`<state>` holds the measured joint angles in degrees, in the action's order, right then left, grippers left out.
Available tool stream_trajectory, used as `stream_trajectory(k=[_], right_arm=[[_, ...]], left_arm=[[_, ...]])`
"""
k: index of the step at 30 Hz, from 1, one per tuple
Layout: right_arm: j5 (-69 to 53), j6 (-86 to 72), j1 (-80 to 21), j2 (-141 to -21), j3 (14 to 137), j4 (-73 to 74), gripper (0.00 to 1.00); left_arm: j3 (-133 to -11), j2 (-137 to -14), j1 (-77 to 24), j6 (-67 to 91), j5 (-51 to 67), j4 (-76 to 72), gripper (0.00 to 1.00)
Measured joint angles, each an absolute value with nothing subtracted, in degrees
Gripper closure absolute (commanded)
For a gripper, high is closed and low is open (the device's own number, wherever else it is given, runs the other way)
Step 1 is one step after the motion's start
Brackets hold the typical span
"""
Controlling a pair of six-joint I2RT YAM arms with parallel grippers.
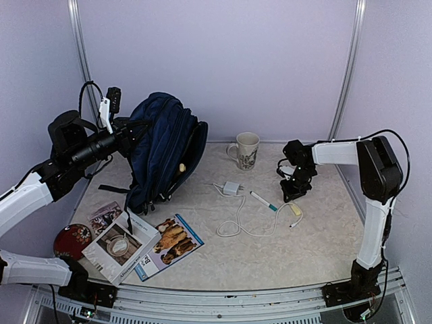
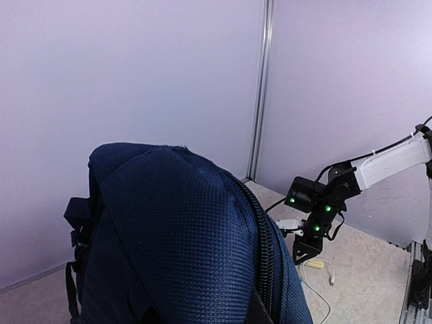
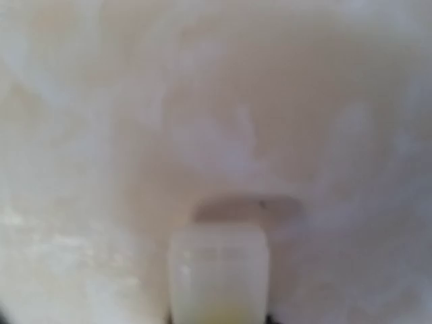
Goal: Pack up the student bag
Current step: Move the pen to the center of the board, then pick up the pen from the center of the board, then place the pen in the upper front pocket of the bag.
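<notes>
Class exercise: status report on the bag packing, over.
Left gripper shut on student bag, bag upright. Right gripper low by pen, fingers unclear. Charger, mug unpacked.

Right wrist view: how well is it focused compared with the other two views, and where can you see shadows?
Right wrist view: wholly out of focus; a pale cream rounded object at the bottom edge throws a soft shadow above itself. Top external view: sharp, evenly lit, only soft shadows on the pale marbled tabletop. Left wrist view: the navy-blue fabric backpack shows crisp weave, no glare.
</notes>
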<state>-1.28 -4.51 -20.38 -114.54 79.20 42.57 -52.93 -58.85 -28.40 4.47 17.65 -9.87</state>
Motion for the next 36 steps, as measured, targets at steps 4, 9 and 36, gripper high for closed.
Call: stream_trajectory(k=[4, 9, 36], right_arm=[[-2.13, -5.02, -20.40, -114.76, 79.83, 42.33, 0.93], [-0.56, -5.65, -20.51, -114.61, 80.29, 41.87, 0.99], [-22.31, -4.19, -48.75, -93.19, 76.71, -34.65, 1.00]], left_arm=[[-52.93, -58.85, -28.40, 4.45, 17.63, -9.87, 1.00], [-52.93, -58.85, -28.40, 4.43, 17.61, -9.87, 1.00], [-52.93, -58.85, -28.36, 4.40, 17.65, -9.87, 1.00]])
